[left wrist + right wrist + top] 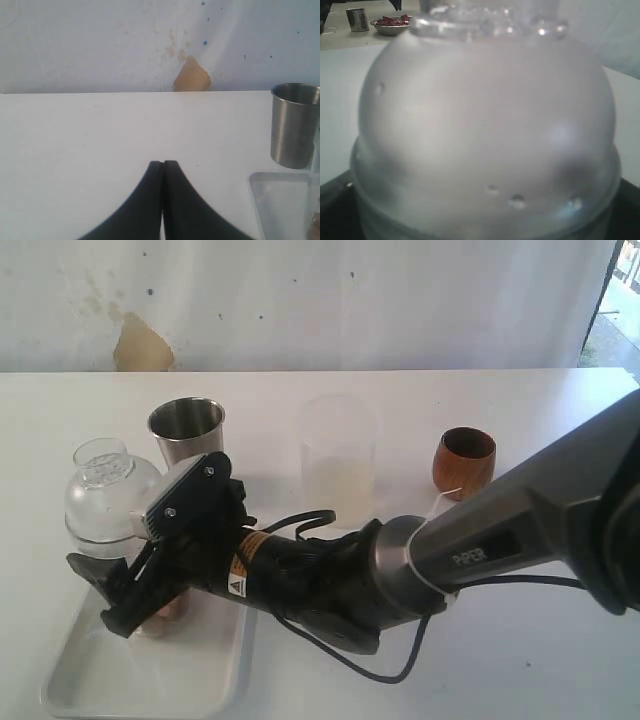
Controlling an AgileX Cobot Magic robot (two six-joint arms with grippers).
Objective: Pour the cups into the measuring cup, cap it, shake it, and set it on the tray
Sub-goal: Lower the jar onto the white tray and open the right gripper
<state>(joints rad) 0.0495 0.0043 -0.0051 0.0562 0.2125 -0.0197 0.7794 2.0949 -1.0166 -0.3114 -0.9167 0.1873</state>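
Observation:
The measuring cup [105, 498], clear with its dome cap on, stands on the white tray [160, 675] at the left, with brownish contents low inside. My right gripper [112, 595] reaches across and is open around the cup's body below the dome, its jaws standing wide apart. The dome [485, 125] fills the right wrist view, with a dark finger [332, 212] at the edge. The steel tumbler [187, 430] stands behind the tray and the wooden cup [464, 462] at the right. My left gripper [163, 164] is shut on nothing, over bare table.
A frosted translucent cup [338, 465] stands mid-table, behind my right arm [480, 550]. The left wrist view shows the steel tumbler [295, 125] and a tray corner [280, 200]. A white wall with a brown patch [140, 345] runs behind the table.

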